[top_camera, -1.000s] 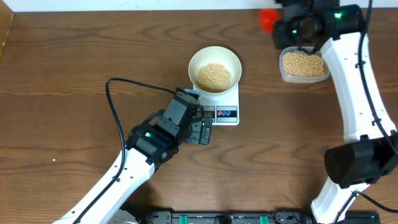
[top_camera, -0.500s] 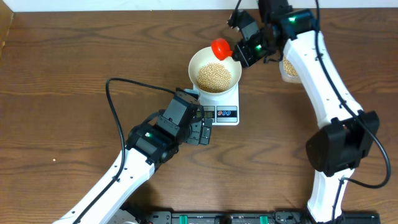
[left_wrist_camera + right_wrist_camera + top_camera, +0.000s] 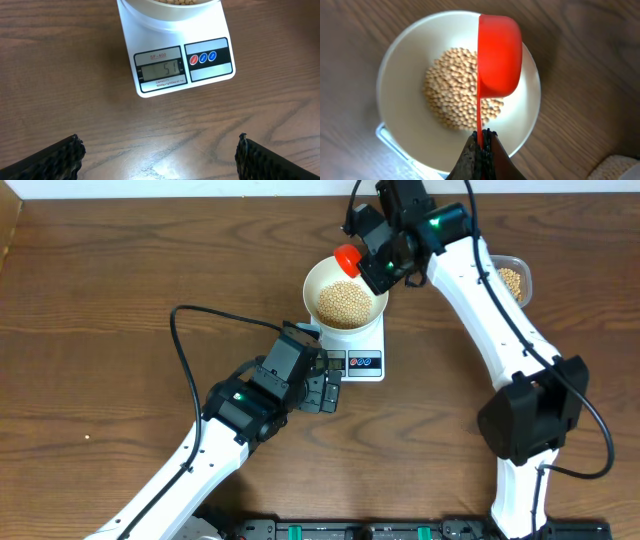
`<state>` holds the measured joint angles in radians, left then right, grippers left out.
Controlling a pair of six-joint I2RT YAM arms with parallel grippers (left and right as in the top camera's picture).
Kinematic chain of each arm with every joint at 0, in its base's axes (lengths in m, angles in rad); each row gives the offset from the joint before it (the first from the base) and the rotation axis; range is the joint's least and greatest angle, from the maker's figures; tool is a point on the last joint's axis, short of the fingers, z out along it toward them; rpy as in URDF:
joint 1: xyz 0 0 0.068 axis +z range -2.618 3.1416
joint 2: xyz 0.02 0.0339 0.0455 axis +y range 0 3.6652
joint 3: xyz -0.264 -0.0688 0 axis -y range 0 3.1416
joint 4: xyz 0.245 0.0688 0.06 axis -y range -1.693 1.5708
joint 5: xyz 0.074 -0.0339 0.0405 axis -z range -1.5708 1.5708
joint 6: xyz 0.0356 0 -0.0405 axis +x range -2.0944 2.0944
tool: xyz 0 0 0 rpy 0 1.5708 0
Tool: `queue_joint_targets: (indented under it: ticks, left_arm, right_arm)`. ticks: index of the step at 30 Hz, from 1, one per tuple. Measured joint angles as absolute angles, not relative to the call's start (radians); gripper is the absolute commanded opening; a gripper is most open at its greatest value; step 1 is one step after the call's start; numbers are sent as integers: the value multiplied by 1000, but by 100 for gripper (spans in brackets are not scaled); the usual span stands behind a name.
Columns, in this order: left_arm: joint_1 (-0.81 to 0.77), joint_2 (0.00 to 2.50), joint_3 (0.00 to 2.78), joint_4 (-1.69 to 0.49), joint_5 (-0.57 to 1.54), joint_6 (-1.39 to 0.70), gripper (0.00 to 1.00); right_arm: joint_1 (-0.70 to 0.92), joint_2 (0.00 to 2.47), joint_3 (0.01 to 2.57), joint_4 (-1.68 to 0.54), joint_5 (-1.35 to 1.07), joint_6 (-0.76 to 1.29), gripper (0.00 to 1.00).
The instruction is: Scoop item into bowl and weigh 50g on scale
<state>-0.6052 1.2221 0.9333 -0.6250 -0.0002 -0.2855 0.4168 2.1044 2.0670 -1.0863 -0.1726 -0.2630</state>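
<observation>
Holding red scoop (image 3: pixel 499 55) by its handle: right gripper (image 3: pixel 481 146) clamped tight, cup turned sideways above bowl (image 3: pixel 402 125). Beans (image 3: pixel 455 95) heaped in bowl. Bowl sits on scale (image 3: pixel 210 55), mid-bench toward far edge; display appears to read 51. Left gripper (image 3: pixel 160 157) spread wide, empty, over bench just in front of scale. More beans in clear tub (image 3: pixel 512 278), far right.

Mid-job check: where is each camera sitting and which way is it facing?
Overhead: above the table, looking straight down; both arms show, bowl on scale.
Left wrist: low, facing the scale's display; open left hand, fingertips in bottom corners.
Right wrist: above the bowl, looking down; shut right hand pinches the scoop handle.
Shared: all three see the bowl.
</observation>
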Motion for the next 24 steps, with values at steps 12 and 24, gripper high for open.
queue_joint_targets:
  ticks: [12,24]
  left_arm:
    - [-605,1222,933,-625,0,-286,99]
    - [-605,1222,933,-625,0,-286,98]
  right_arm:
    - [426,2135,2067,-1080,-114,-266,1]
    - [432,2135,2067,-1087,-111,-282,1]
